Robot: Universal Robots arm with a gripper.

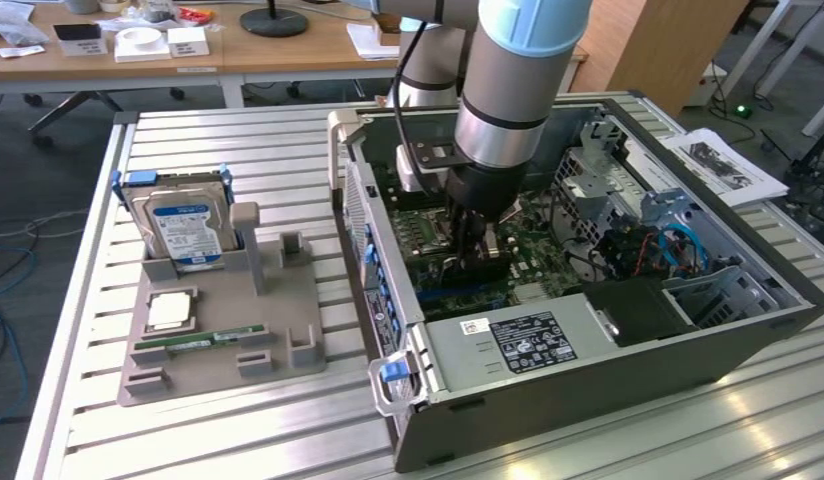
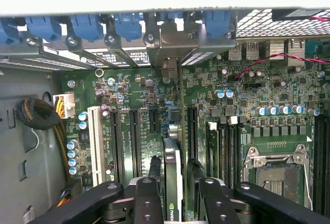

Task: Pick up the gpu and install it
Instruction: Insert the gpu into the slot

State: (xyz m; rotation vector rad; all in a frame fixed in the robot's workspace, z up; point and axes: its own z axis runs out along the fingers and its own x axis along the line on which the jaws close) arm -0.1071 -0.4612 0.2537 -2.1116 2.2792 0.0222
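My gripper (image 1: 468,258) reaches down into the open computer case (image 1: 546,400), over the motherboard (image 2: 247,105). Its jaws are shut on the gpu (image 2: 173,152), a thin dark card held on edge between the black fingers (image 2: 148,193). The card runs toward the case's rear wall, and its grey metal bracket (image 2: 172,41) stands at the row of slot openings there. It sits between the long black expansion slots (image 2: 134,136), low over the board. Whether it is seated in a slot I cannot tell. In the exterior view the gpu (image 1: 474,270) is a dark strip under the fingers.
A grey parts holder (image 1: 292,355) on the slatted table at the exterior view's left carries a hard drive (image 1: 185,228), a CPU (image 1: 169,310) and a green RAM stick (image 1: 199,342). Inside the case are the power supply (image 1: 519,342), drive cages (image 1: 612,190), a CPU socket (image 2: 276,172) and cables (image 2: 38,113).
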